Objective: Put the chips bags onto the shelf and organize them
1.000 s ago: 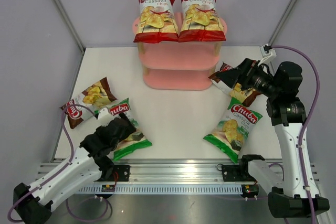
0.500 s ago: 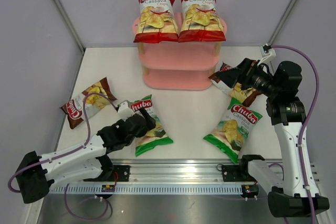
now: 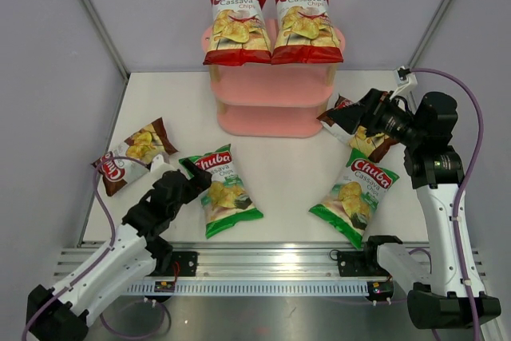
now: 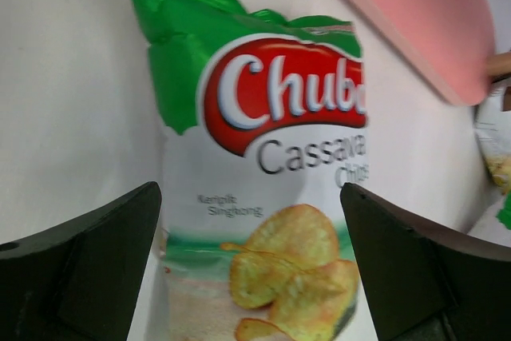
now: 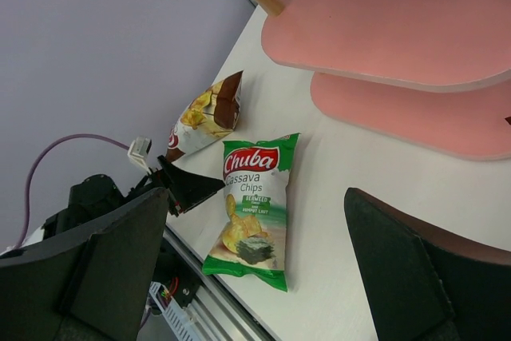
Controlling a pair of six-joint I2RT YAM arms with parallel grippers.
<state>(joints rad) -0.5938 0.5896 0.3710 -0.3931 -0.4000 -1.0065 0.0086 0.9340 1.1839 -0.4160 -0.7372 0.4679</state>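
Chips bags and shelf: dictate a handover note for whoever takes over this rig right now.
Left gripper: open, at the top corner of the left green bag, holding nothing.
Right gripper: open, over the right brown bag beside the shelf.
Done: two red bags side by side on the top tier.
Left: the right green bag, left brown bag and the two above lie on the table.

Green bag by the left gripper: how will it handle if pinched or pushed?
Probably floppy: the green bag has a crumpled top edge. Glossy film lying flat on the smooth table likely slides when pushed. It looks puffy, so probably light; a hard pinch may crush chips.
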